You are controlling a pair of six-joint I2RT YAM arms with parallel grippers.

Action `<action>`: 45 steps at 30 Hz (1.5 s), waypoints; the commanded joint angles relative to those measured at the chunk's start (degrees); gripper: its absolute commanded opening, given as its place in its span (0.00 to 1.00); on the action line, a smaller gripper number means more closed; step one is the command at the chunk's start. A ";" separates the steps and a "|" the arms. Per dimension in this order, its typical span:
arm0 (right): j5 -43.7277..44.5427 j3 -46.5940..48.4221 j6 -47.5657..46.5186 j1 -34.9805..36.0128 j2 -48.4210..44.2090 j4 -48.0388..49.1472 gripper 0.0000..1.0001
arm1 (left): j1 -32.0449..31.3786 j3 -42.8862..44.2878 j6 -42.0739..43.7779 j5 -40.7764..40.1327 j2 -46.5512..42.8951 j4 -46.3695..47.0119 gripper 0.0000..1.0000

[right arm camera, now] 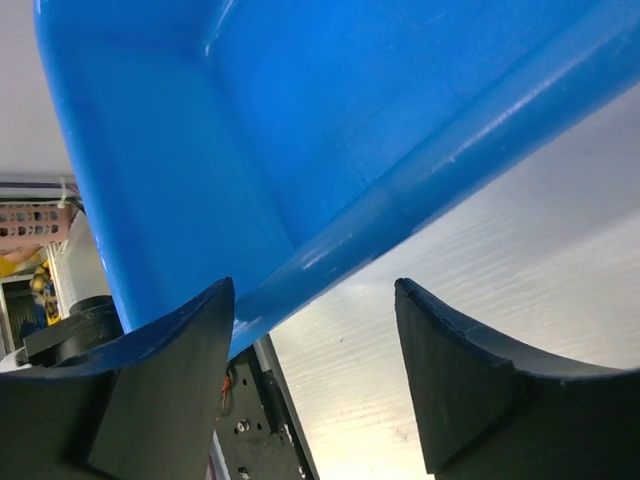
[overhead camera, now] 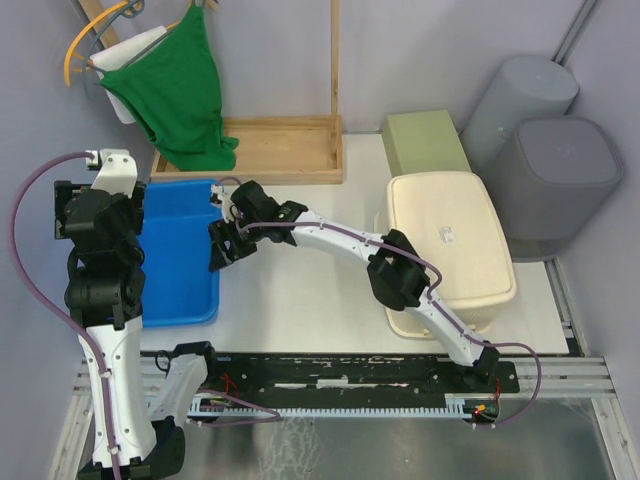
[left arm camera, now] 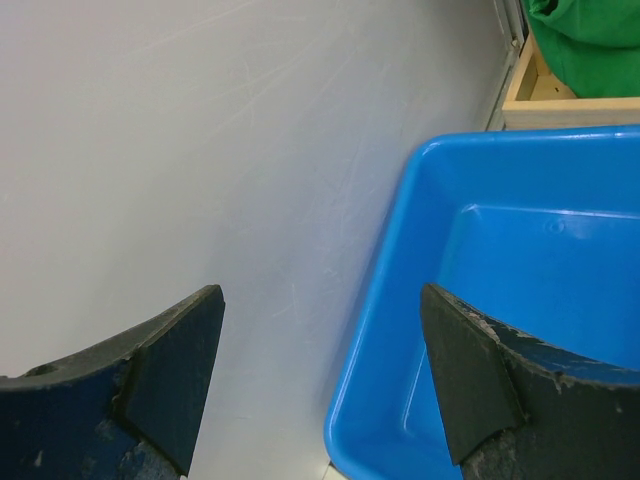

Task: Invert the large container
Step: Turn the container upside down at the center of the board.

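Nearest the camera, at the bottom of the overhead frame, a black base rail point(overhead camera: 350, 372) carries both arms. The left arm stands at the left-centre of the frame, and the left gripper point(left arm camera: 320, 300) hangs over the left wall of the blue container point(overhead camera: 180, 265). In its wrist view the jaws stand wide apart, one finger in front of the grey side wall and the other over the container's inside, with nothing held. The right arm extends from the lower right across the middle of the frame to the container's right rim. The right gripper point(right arm camera: 312, 290) straddles that rim. Its jaws are apart, the rim runs between them close to the left-hand finger in the wrist view, and a clear gap separates it from the other finger. The blue container sits mouth up at the left-centre of the table. Farther back, at the right, lies a cream tub point(overhead camera: 450, 240), with a pale green box point(overhead camera: 425, 140) behind it and two grey bins point(overhead camera: 555, 170) at the upper right. At the upper left, a green cloth point(overhead camera: 180, 90) hangs above a wooden tray point(overhead camera: 285, 150).
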 commanded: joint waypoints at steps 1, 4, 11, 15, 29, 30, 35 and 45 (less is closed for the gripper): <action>-2.79 3.96 1.19 -0.23 3.25 4.75 0.67 | 0.34 -0.05 0.15 -0.41 -0.71 3.11 0.86; -7.07 6.05 6.46 -0.20 5.77 9.79 0.58 | 0.35 -0.71 0.09 -0.42 -0.79 3.20 0.86; -11.18 10.23 11.26 0.16 10.33 12.56 0.30 | 0.68 -1.76 0.73 -0.71 -0.77 3.35 0.86; -10.00 9.96 7.97 -0.26 8.70 7.63 0.01 | 0.72 -1.67 0.99 -0.75 -0.66 3.46 0.86; 22.71 1.58 -35.46 -3.12 -16.05 -16.13 0.00 | 0.66 -0.67 0.17 1.07 -0.39 5.51 0.85; 25.55 -0.72 -37.76 -3.34 -17.70 -15.26 0.01 | 0.68 -0.44 0.00 1.23 -0.45 5.54 0.85; 36.90 -13.49 -46.26 -4.64 -25.58 -8.11 0.01 | 0.64 0.83 -1.61 3.05 -0.45 5.69 0.83; 64.75 -43.91 -69.25 -3.17 -38.25 22.00 0.00 | 0.26 3.77 -3.53 2.97 1.21 6.82 0.83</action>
